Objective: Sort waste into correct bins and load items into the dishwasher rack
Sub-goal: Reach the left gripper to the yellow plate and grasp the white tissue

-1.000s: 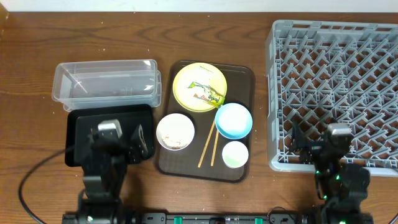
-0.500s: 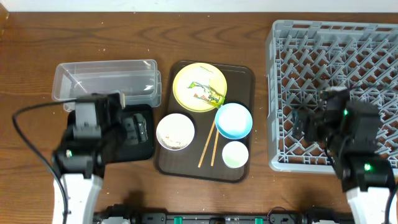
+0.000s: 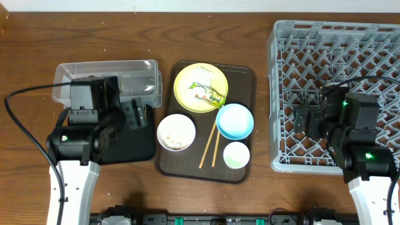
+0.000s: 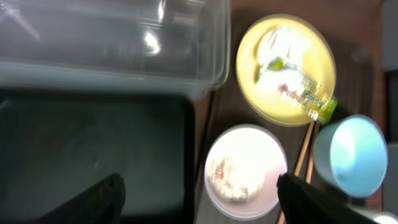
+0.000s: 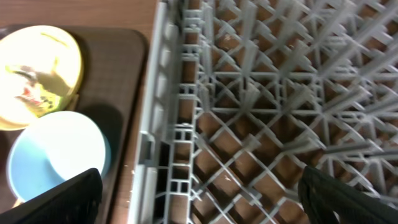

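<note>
On the left side of the surface [image 3: 31,37], the left gripper [image 3: 135,116] hangs with its fingers spread wide and nothing between them. It's above the black tray [image 3: 125,150], right by the clear tub [image 3: 106,74]. From its wrist view, the white bowl [image 4: 245,171] sits just past the tray's edge, with whitish scraps [image 4: 225,180] smeared inside. Across the way, the right gripper [image 5: 208,199] is spread wide too, empty, hovering over the left rim of the grey rack [image 3: 337,50]. Between the two arms, the brown serving tray [image 3: 187,164] carries the dishes. The yellow plate [image 3: 187,87] sits at the back with the yellow-green wrapper [image 3: 210,97] lying on it beside something white, too blurred to name. The blue bowl [image 3: 234,120] is just beside the plate. The chopsticks [image 3: 207,145] lie between the white bowl and the pale cup [image 3: 236,155].
</note>
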`<state>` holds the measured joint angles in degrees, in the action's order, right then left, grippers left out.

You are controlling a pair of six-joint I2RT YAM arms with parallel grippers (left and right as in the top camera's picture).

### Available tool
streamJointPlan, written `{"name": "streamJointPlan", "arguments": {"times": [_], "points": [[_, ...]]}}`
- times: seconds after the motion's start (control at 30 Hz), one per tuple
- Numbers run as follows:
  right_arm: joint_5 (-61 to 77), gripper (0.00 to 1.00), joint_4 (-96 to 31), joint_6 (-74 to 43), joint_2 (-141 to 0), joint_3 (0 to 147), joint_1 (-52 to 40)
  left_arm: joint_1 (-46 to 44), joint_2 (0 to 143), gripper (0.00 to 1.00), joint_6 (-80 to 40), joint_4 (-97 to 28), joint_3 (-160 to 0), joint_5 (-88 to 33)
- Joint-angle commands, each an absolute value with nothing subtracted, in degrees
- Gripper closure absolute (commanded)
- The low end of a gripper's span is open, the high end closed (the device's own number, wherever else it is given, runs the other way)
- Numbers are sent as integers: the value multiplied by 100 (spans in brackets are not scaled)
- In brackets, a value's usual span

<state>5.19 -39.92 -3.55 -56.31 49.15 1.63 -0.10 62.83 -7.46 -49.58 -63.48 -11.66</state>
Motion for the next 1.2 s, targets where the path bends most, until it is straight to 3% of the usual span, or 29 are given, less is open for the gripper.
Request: {"name": "streamJointPlan", "arguments": {"times": [0.0, 0.13, 0.7, 1.0, 1.17], "points": [[-764, 1, -4193, -1385, -5599, 5048, 95, -45, 6510, 20, -709, -4685, -6466, -1378], [-1750, 1, -4613, -2783, -5599, 5048, 250, -320, 6976, 20, -707, -4324, -6578, -1369], [-1321, 1, -4593, -2458, -5616, 5048, 314, -1734, 9382, 20, -714, -1846, -7026, -1240], [-1302, 1, -4606, -2458, -5616, 5048, 314, -2023, 10578, 20, -711, -1518, -7026, -1238], [-1302, 1, -4613, -2458, -5616, 5048, 314, -2023, 10916, 26, -714, -1531, -7026, -1240]]}}
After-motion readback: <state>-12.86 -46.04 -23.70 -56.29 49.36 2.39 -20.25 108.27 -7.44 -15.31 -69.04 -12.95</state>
